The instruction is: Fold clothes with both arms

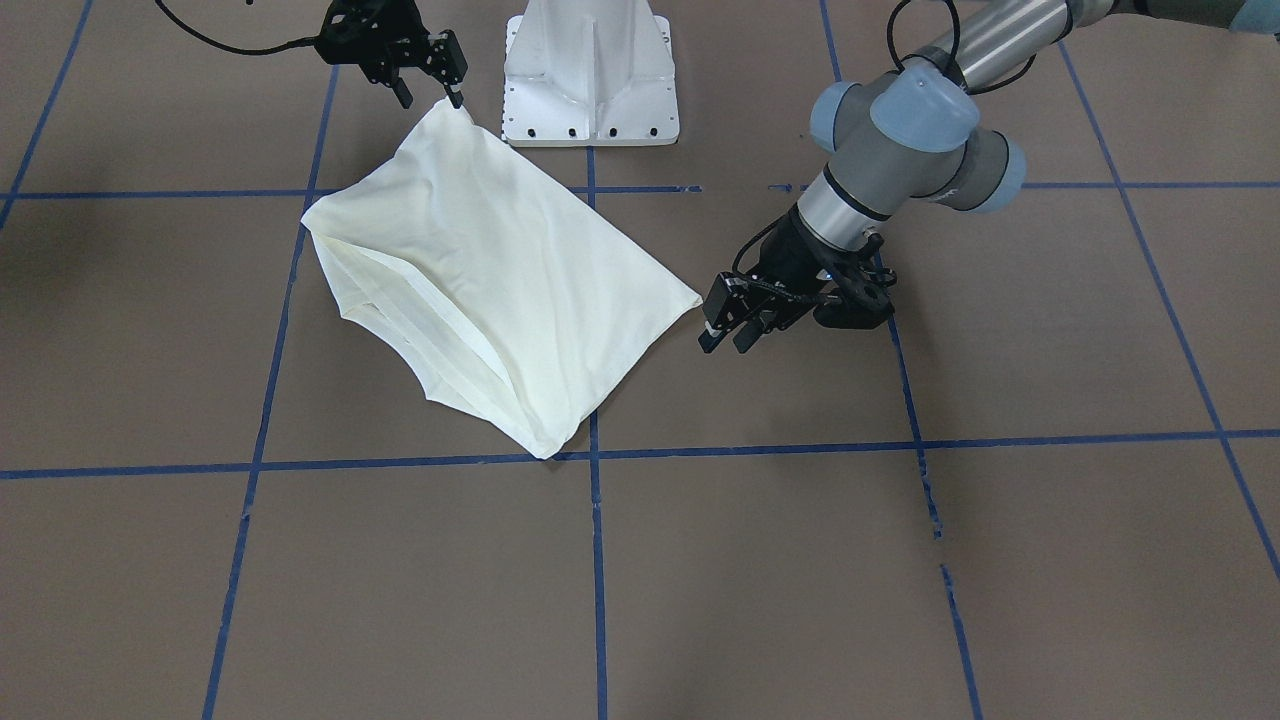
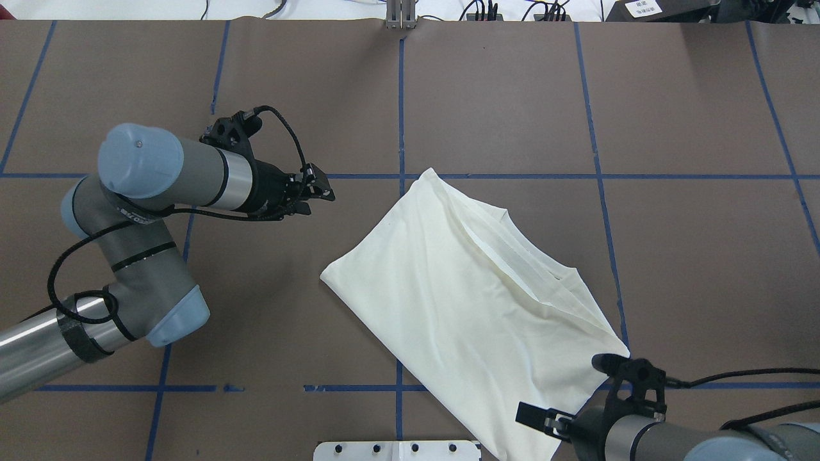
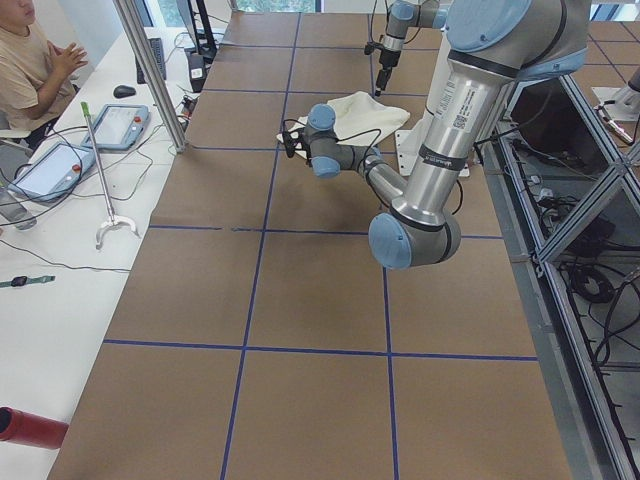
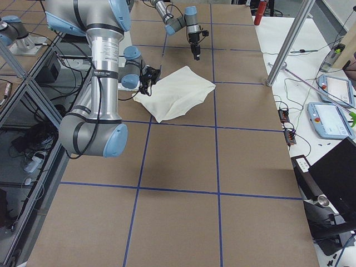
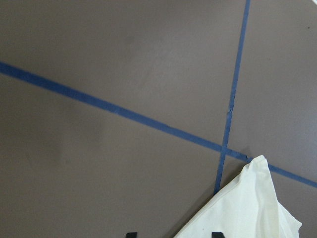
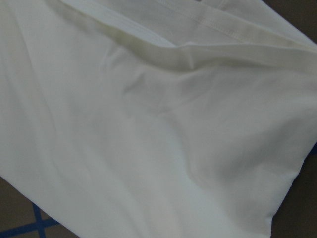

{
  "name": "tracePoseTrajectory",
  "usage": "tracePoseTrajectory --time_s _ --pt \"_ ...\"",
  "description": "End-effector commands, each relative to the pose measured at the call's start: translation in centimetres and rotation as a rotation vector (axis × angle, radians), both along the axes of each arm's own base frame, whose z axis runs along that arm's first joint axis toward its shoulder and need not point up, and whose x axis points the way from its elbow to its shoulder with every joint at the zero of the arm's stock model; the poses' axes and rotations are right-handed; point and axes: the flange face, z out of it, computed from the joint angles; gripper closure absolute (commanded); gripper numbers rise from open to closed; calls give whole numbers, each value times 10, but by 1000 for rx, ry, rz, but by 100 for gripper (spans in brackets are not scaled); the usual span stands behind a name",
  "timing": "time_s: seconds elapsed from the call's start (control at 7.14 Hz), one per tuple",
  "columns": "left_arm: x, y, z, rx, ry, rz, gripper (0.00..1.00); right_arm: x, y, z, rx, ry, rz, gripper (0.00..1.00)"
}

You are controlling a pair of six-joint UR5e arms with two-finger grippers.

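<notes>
Jaws of the left arm (image 1: 900, 150): spread and holding nothing, hovering just beside the shirt's corner on the robot's left. The wrist view shows both tips apart, with cloth reaching in between them.
Jaws of the right arm (image 2: 647, 442): also spread in the front view, with both tips hovering well above the corner nearest the robot's base. Nothing is seen clamped.
Surface (image 1: 900, 560): brown, crossed by blue tape lines (image 1: 1000, 440).
Shirt (image 1: 500, 280): cream, plain side up, already doubled into a flat rectangle set skew to the tape.
Long axis: runs from the robot's near right out toward its far left.
Deciding relation: the two sets of jaws sit at opposite ends of one long edge, each arm nearest its own corner. The next fold probably needs both corners pinched together.
</notes>
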Motion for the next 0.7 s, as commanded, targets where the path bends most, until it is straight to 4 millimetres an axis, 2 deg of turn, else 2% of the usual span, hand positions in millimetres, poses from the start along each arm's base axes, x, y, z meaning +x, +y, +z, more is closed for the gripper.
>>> tracePoseTrajectory --time_s 0.0,0.14,0.28,0.56 --pt "23 15 0 -45 -77 0 41 19 -53 -13 -28 -41 48 0" --pt "30 25 4 -79 -87 7 41 20 -60 -10 -28 -35 64 0" --pt "40 38 9 -82 -96 17 41 16 -64 -17 -24 -51 69 0" --pt "47 44 14 -80 -106 16 42 14 -64 -17 -24 -49 68 0"
